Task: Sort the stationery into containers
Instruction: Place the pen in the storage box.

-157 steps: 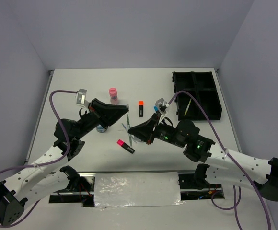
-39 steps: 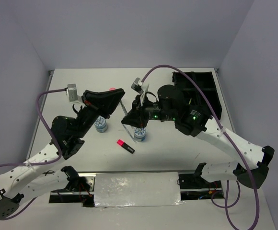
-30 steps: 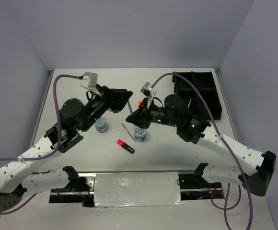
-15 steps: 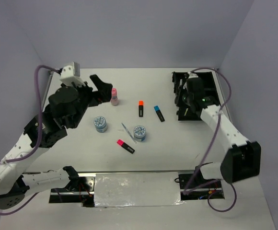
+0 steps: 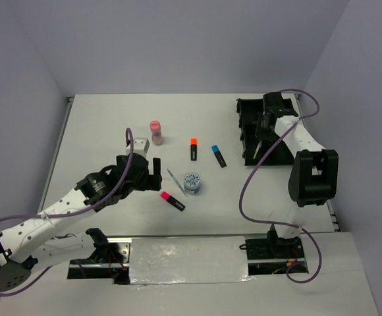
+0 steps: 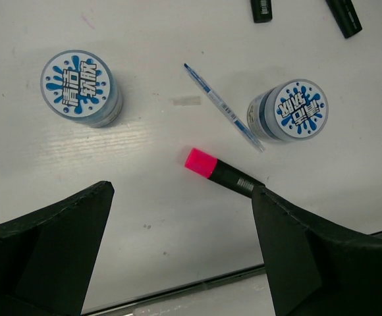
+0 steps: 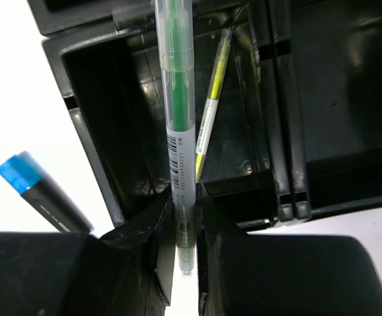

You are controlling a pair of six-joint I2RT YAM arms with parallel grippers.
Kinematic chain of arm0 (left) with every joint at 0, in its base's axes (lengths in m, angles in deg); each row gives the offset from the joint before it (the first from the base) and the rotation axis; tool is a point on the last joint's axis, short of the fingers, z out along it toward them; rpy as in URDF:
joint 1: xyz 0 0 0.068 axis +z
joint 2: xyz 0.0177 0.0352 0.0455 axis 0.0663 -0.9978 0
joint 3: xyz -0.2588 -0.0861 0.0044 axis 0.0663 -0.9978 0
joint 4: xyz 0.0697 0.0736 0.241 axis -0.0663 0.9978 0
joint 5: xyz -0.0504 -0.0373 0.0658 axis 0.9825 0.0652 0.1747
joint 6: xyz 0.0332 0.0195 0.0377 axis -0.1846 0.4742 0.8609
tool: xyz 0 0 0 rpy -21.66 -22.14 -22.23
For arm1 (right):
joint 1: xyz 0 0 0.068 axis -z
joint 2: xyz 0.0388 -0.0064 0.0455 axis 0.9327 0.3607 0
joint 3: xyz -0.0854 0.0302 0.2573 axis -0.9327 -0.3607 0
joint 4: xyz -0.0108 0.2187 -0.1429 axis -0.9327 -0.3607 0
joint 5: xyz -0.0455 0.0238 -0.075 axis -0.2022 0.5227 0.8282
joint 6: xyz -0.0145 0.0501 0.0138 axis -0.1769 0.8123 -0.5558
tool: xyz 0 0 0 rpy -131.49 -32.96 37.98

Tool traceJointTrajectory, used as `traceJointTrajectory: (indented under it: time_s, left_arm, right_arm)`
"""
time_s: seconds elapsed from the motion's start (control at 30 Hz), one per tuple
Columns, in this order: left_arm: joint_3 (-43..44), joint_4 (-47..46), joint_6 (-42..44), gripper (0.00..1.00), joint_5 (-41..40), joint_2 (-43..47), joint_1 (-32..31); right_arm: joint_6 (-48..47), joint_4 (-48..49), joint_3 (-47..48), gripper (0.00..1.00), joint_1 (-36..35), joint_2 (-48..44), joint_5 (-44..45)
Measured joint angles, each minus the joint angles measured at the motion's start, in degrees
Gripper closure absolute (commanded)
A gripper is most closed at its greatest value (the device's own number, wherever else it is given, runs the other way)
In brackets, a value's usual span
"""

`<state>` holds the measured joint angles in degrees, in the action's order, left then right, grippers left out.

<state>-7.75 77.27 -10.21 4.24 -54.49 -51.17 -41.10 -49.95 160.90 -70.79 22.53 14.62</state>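
My right gripper [image 7: 184, 204] is shut on a thin clear pen with a green core [image 7: 176, 99]. It holds the pen over a long compartment of the black organiser tray [image 7: 336, 99], where a yellow pen [image 7: 211, 112] lies. In the top view that gripper [image 5: 262, 128] is at the tray's [image 5: 290, 141] left side. My left gripper [image 6: 183, 191] is open wide above the table, just short of the pink-capped highlighter [image 6: 220, 172]. Two patterned tubs [image 6: 81, 86] [image 6: 294, 110] and a thin blue pen [image 6: 222, 107] lie beyond it.
The orange-capped highlighter [image 5: 193, 149], blue-capped highlighter [image 5: 218, 156] and pink bottle [image 5: 155, 131] stand at mid-table. The table's near edge with a foil-covered strip [image 5: 188, 260] runs just behind the left gripper. The right arm's cable [image 5: 247, 184] loops over the table's right part.
The left arm has swung down from beside the pink bottle to above the pink highlighter, jaws opened wide. The right arm has reached further over the tray with the green pen.
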Motion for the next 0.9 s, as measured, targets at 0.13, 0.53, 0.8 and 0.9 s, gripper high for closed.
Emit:
traceJointTrajectory:
  time_s: [0.13, 0.53, 0.8, 0.9]
  left_arm:
    - [-1.51, -0.96, -0.28, 0.01, 1.33, 1.05, 0.00]
    - [-4.42, -1.60, -1.55, 0.01, 2.73, 1.31, 0.00]
    - [-4.39, -1.44, -1.75, 0.01, 2.56, 1.31, 0.00]
    - [-4.17, -0.66, -3.04, 0.01, 1.25, 1.05, 0.04]
  right_arm:
    - [1.33, -0.02, -0.02, 0.90, 0.42, 1.49, -1.44]
    - [6.21, 2.08, -1.53, 0.52, 1.22, 1.55, -4.66]
    - [5.90, 1.53, -1.05, 0.41, 1.16, -0.02, -6.51]
    - [5.20, 1.36, -1.31, 0.41, -0.02, -5.27, -7.21]
